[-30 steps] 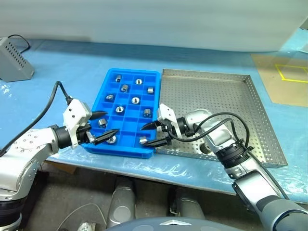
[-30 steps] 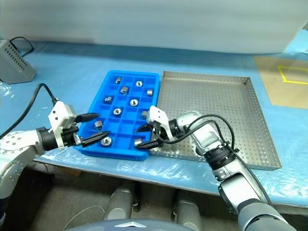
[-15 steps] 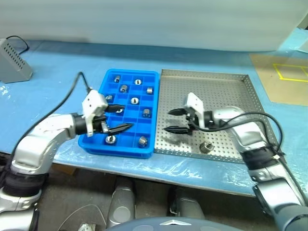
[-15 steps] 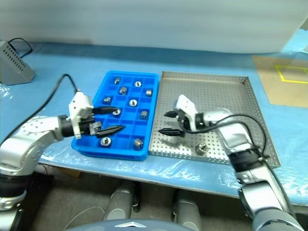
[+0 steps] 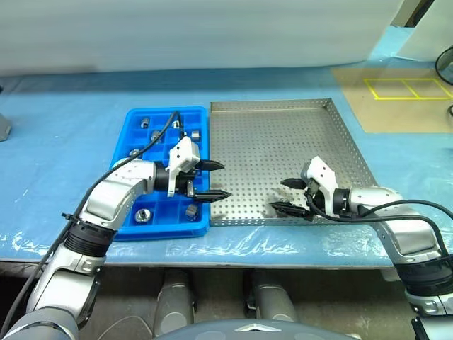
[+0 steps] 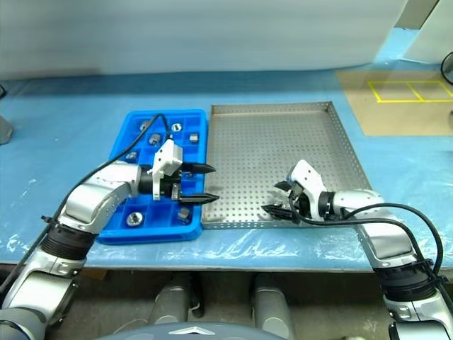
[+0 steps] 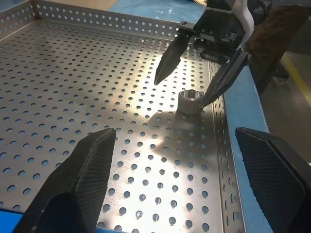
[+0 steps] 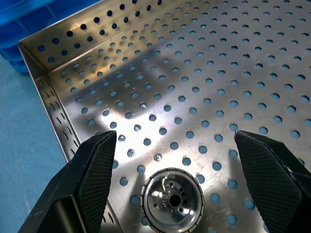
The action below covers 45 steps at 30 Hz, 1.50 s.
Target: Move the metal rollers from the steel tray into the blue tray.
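A: Our right tool (image 5: 288, 196) is spread wide and empty around the last metal roller (image 8: 172, 198), at the steel tray (image 5: 283, 134)'s near rim.

B: We centre, then pinch; the left tool (image 5: 214, 180), also wide and empty, waits by the blue tray (image 5: 127, 159).

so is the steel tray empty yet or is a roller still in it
Not empty. One metal roller still stands on end on the steel tray floor near its front rim, between the open fingers of the right end effector, not gripped.
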### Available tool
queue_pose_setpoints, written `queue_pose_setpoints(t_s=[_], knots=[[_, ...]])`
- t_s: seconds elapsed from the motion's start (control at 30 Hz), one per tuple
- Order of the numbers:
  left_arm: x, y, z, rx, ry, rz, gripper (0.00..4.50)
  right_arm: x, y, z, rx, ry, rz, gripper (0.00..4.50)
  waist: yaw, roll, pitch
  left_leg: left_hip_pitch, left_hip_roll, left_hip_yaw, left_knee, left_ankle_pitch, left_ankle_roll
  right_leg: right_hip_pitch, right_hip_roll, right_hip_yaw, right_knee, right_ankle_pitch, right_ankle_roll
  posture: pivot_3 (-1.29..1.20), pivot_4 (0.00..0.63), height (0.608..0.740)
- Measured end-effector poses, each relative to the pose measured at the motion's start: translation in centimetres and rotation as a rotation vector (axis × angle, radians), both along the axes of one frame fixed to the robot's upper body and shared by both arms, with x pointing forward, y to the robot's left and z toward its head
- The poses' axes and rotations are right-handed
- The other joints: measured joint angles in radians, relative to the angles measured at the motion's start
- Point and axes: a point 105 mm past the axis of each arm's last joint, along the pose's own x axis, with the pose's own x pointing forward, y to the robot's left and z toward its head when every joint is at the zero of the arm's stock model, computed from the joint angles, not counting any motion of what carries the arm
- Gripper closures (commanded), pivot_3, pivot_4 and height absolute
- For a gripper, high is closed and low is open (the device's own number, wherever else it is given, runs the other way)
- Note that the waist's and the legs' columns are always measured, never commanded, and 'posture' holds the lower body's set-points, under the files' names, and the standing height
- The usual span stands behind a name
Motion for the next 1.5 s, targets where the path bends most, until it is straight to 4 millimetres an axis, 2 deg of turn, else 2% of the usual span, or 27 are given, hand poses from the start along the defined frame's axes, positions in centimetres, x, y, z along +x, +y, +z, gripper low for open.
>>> queue_pose_setpoints(t_s=[0.4,0.57,0.73,0.83,0.97,1.37,1.5], knots=[[-0.1,0.3,-0.7,0.009,-0.002,0.013,0.33,0.0,-1.1,-1.1,-0.035,0.018,-0.029,0.52,0.003,0.0,0.0,0.0,0.0,0.0,0.001,-0.001,0.001,0.001,0.0,0.0,0.0,0.0,0.0,-0.21,0.15,0.74],[-0.3,0.8,-1.4,0.014,0.011,0.026,0.33,0.4,-1.9,-1.6,-0.055,0.013,-0.033,0.52,0.004,0.0,0.0,0.002,0.0,0.0,0.001,-0.001,0.002,0.004,0.0,0.0,-0.001,0.0,0.0,-0.2,0.15,0.74],[-0.1,0.8,-1.3,0.015,0.003,0.037,0.33,0.9,-2.0,-2.0,-0.085,0.006,-0.021,0.52,0.006,0.0,0.0,0.003,0.0,0.0,0.001,-0.001,0.002,0.005,0.0,0.0,-0.001,0.0,0.0,-0.19,0.15,0.74],[0.1,0.8,-1.0,0.016,-0.004,0.048,0.33,0.9,-2.0,-2.4,-0.096,0.01,-0.014,1.39,0.007,0.0,0.0,0.003,0.0,0.0,0.001,-0.001,0.002,0.005,0.0,0.0,-0.001,0.0,0.0,-0.19,0.15,0.74],[0.1,0.6,-0.5,0.019,-0.009,0.053,0.33,1.0,-2.3,-2.5,-0.11,0.0,-0.018,2.78,0.007,0.0,0.0,0.003,0.0,0.0,0.001,-0.001,0.002,0.005,0.0,0.0,-0.001,0.0,0.0,-0.2,0.15,0.74],[0.2,0.4,-0.1,0.019,-0.008,0.068,0.33,1.5,-2.1,-2.4,-0.115,-0.032,-0.032,2.87,0.004,0.0,0.0,0.004,0.0,0.0,0.001,-0.001,0.002,0.006,0.0,0.0,-0.001,0.0,0.0,-0.18,0.15,0.74],[0.4,0.8,0.3,0.007,-0.026,0.086,0.33,2.4,-1.1,-1.2,-0.084,-0.062,-0.019,2.87,0.003,0.0,0.0,0.004,0.0,0.0,0.001,-0.001,0.002,0.005,0.0,-0.001,-0.001,0.0,0.0,-0.15,0.15,0.74]])
